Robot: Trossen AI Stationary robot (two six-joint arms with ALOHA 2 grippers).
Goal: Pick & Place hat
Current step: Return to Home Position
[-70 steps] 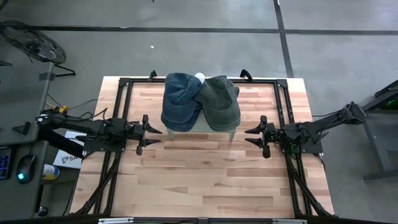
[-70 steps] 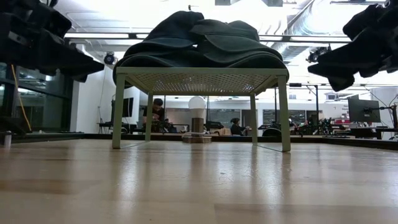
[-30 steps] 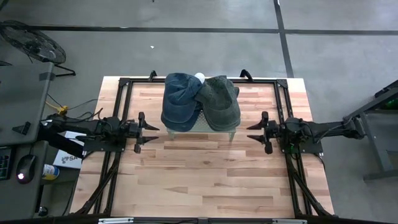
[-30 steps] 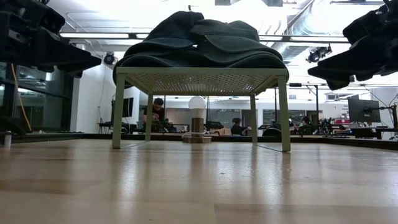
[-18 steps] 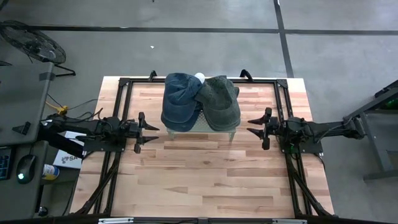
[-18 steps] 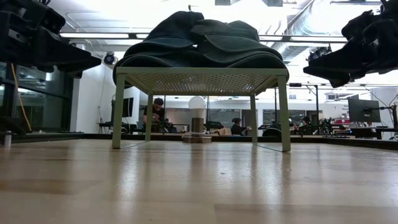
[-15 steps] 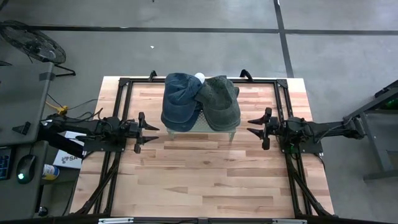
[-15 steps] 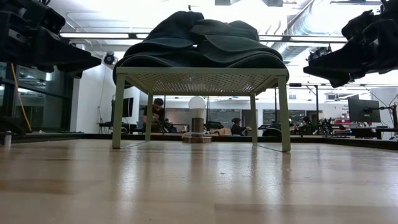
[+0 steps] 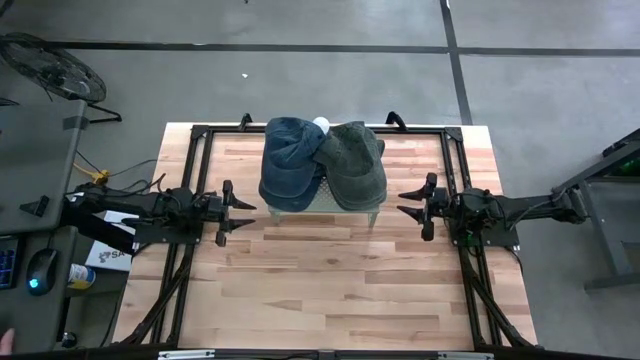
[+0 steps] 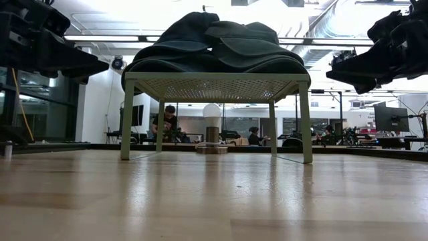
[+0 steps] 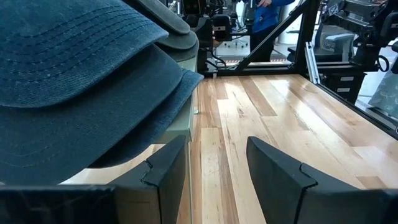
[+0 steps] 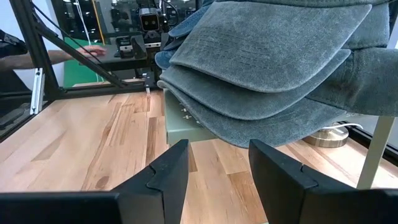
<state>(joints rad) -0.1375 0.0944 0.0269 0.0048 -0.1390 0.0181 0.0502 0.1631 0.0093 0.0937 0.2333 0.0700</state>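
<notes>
From the near edge of the table (image 9: 330, 300) inward, the left gripper (image 9: 246, 216) and right gripper (image 9: 400, 202) hang mid-table, claws spread and empty, either side of the shelf (image 10: 214, 87). On it, toward the far edge, dark blue caps (image 9: 288, 160) and gray caps (image 9: 356, 160) sit stacked, touching.

From above, the dark blue caps (image 9: 290, 165) and the gray caps (image 9: 356, 165) hide nearly all of the shelf (image 10: 214, 77), and the number in each stack cannot be told there. A white round thing (image 9: 320, 123) behind them is mostly covered. In the low view the left hand (image 10: 93, 69) and right hand (image 10: 344, 72) are cut off by the picture's sides. Each wrist view crops its stack at the edges. People (image 10: 166, 120) beyond the surface (image 10: 214, 194) are only partly in sight.
</notes>
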